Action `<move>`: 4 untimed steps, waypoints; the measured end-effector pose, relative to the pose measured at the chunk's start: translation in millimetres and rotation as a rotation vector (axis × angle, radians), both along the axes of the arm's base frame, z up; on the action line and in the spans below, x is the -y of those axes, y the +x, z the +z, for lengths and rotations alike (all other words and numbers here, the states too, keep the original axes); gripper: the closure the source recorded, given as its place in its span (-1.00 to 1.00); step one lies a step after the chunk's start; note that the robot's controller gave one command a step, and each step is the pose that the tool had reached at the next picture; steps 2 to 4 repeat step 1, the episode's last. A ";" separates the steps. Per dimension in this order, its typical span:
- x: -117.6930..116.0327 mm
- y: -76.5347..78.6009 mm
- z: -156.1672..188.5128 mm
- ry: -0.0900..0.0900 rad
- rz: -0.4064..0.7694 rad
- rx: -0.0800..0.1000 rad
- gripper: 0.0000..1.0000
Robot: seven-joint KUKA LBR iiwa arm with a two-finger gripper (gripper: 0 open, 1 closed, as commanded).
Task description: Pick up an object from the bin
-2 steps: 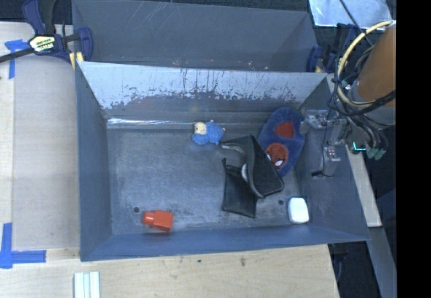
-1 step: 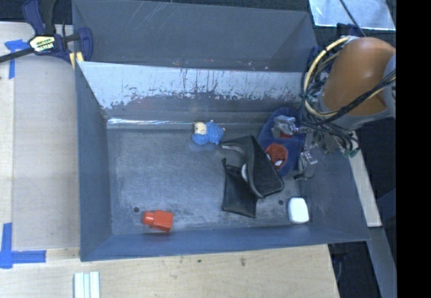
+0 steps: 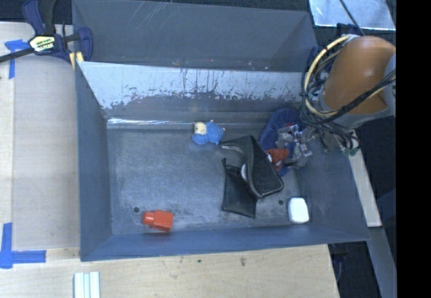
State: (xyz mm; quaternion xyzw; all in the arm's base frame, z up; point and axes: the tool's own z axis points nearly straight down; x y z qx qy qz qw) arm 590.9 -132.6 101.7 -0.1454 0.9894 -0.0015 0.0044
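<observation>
My gripper (image 3: 295,144) hangs low at the bin's right side, just under the arm's wrist. It is over a small red thing (image 3: 277,155) that lies in a blue oval basket-like thing. Just left of these lies a black, flat, folded thing (image 3: 248,181) with a grey curved piece at its top. Whether the gripper touches the red thing is hidden by its own body.
A small blue and white figure (image 3: 206,132) lies near the back wall. A red block (image 3: 158,220) sits at the front left and a white rounded piece (image 3: 297,210) at the front right. The arm reaches in over the right rim.
</observation>
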 end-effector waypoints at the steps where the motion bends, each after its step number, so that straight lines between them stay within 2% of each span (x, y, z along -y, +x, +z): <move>1: -65.8 -24.6 119.9 0.001 0.040 0.003 1.00; 4: -65.8 -24.6 119.9 0.001 0.040 0.003 1.00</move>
